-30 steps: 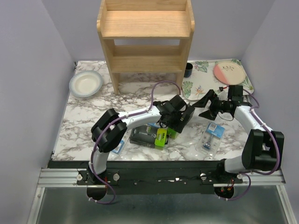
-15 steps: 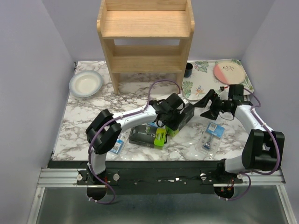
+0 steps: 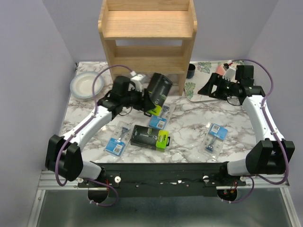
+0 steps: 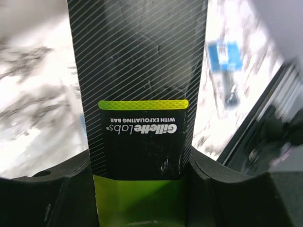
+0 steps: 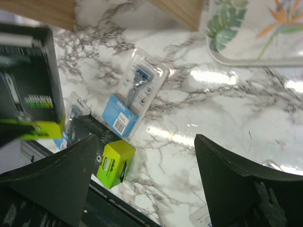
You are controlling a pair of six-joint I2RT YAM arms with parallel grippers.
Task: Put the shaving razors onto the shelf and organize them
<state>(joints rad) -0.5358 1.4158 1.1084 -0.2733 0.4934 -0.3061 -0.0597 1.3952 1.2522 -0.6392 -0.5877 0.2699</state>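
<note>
Between lilac walls [image 3: 28,56] — marble tabletop [image 3: 189,132], wooden shelf [image 3: 147,23]

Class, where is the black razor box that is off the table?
Top view, left of centre: the box is gripped by the left end effector, in the air just before the shelf.

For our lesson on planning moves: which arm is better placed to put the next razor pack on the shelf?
Left. The left gripper holds a black box, lifted just in front of the shelf. The right gripper hangs open and empty near the tray, off to the shelf's side.
</note>
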